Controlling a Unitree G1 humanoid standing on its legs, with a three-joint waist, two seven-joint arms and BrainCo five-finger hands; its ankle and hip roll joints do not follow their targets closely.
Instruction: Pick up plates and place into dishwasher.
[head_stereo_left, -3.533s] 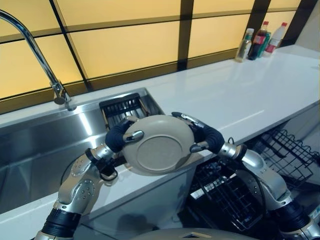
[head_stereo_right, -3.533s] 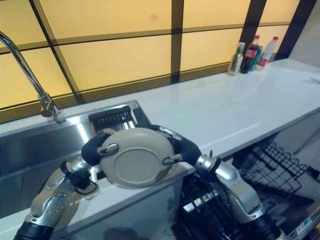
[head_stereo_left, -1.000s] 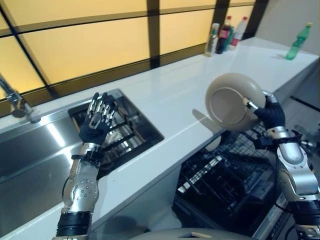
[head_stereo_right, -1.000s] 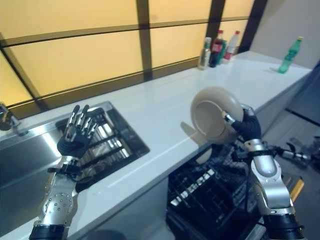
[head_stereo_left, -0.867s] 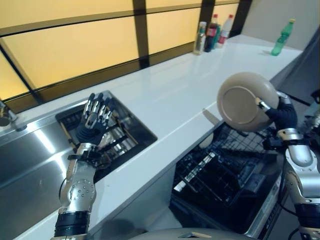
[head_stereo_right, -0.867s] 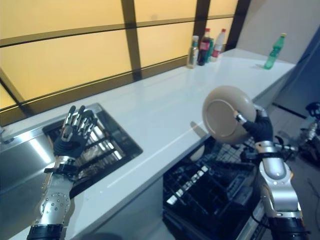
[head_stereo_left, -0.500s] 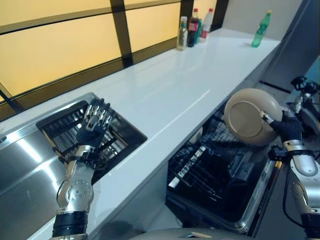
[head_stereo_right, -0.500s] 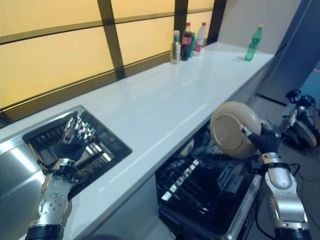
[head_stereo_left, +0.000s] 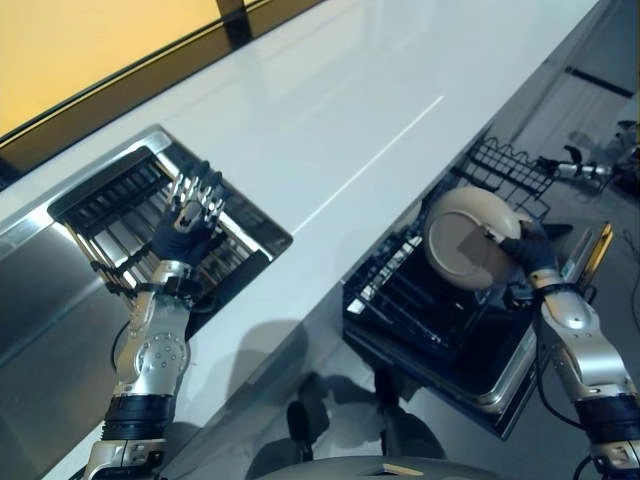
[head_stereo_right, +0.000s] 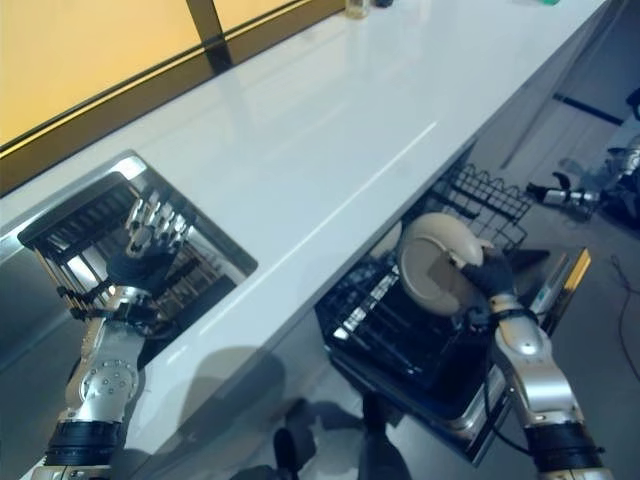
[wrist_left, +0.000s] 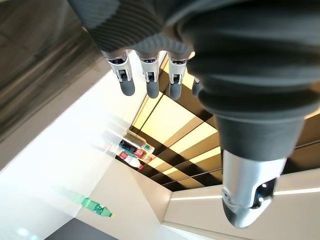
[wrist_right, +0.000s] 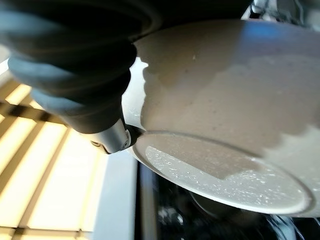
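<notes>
A beige plate (head_stereo_left: 462, 250) stands on edge, its underside towards me, low over the black dishwasher rack (head_stereo_left: 420, 310). My right hand (head_stereo_left: 528, 252) is shut on its right rim, and up close the thumb (wrist_right: 112, 139) presses the plate (wrist_right: 225, 145) near its foot ring. My left hand (head_stereo_left: 187, 228) is raised over the sink's inner right corner, fingers (wrist_left: 147, 77) straight and spread, holding nothing.
The steel sink (head_stereo_left: 60, 290) holds a dark slatted drain rack (head_stereo_left: 120, 215). A white counter (head_stereo_left: 330, 130) runs between sink and dishwasher. A raised wire rack (head_stereo_left: 505, 170) stands behind the plate. The open dishwasher door (head_stereo_left: 560, 310) juts towards the floor at right.
The camera has tilted down and the whole picture has shifted. My right hand has lowered the plate from above the counter edge down over the dishwasher rack. The left hand has let go of the plate and opened.
</notes>
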